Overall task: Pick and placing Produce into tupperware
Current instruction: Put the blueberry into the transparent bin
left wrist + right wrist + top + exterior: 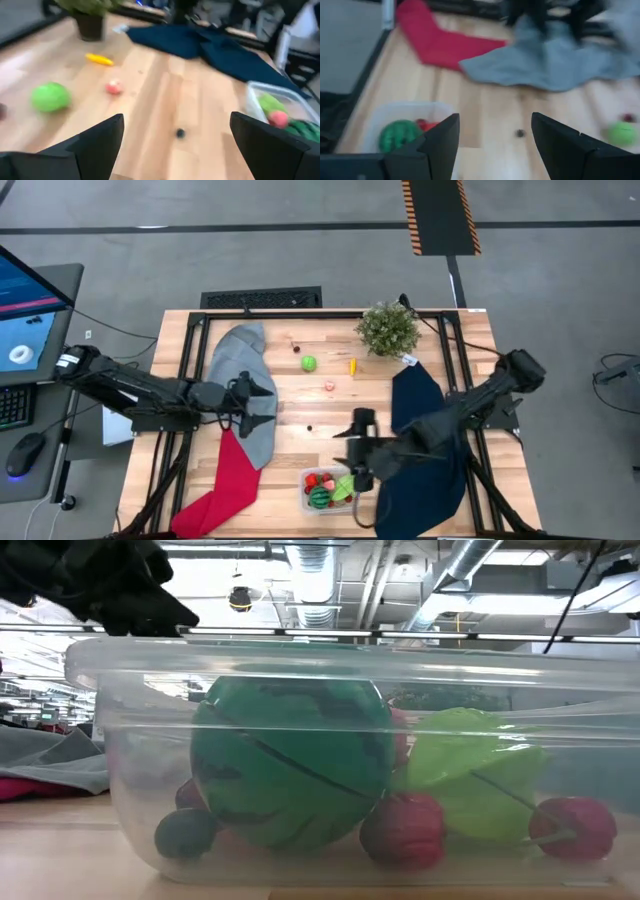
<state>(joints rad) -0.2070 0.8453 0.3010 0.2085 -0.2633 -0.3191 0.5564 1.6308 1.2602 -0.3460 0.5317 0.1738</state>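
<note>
The clear tupperware [328, 490] stands near the table's front edge. It holds a striped green melon ball [290, 765], a light green leafy piece [470, 780] and small red pieces [405, 830]. Loose produce lies on the wood farther back: a green ball [308, 363], a yellow piece [352, 366], a pink piece [329, 386] and a tiny dark bit [310, 428]. My right gripper [345, 450] hangs open just beyond the tupperware's far right corner, nothing between its fingers [495, 116]. My left gripper [270, 405] is open over the grey cloth's right edge, facing the loose produce [176, 117].
A grey cloth [245, 395] and a red cloth [225, 480] lie on the table's left half. A navy cloth [425, 440] covers the right side under my right arm. A bushy potted plant [388, 328] stands at the far edge. Bare wood lies between the cloths.
</note>
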